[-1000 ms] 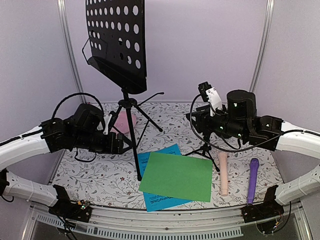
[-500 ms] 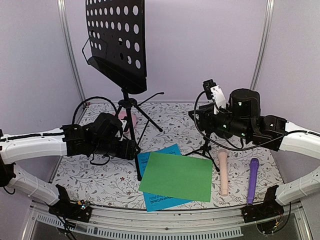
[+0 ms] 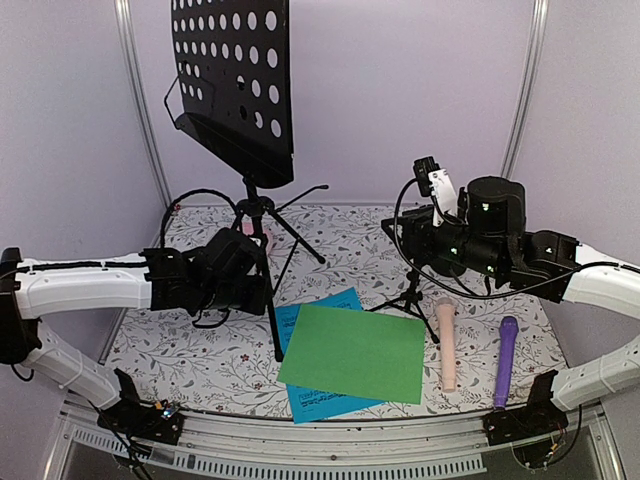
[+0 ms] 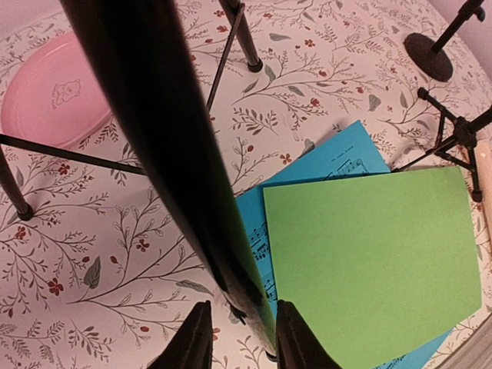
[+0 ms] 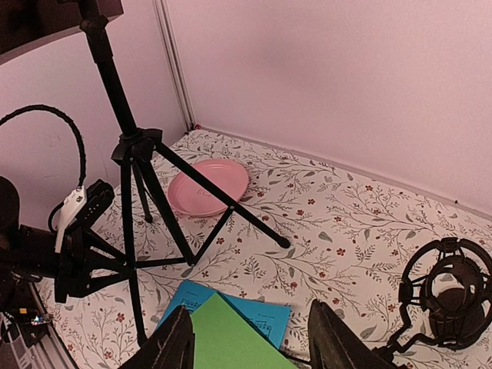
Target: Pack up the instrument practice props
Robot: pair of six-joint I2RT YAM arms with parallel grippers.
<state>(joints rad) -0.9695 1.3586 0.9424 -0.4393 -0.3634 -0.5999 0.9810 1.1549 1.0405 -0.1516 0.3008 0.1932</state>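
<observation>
From above, the music rack (image 3: 235,85) is standing on the counter (image 3: 200,350) beside the green paper (image 3: 355,352). Left wrist: our left fingers (image 4: 196,342) are straddling its leg (image 4: 177,154), narrowly spread. Right wrist: our right fingers (image 5: 173,342) are hanging wide apart, empty.

A lab test booth: plain lilac walls (image 3: 400,90), metal corner posts (image 3: 138,120), floral-clothed table (image 3: 350,260).
</observation>
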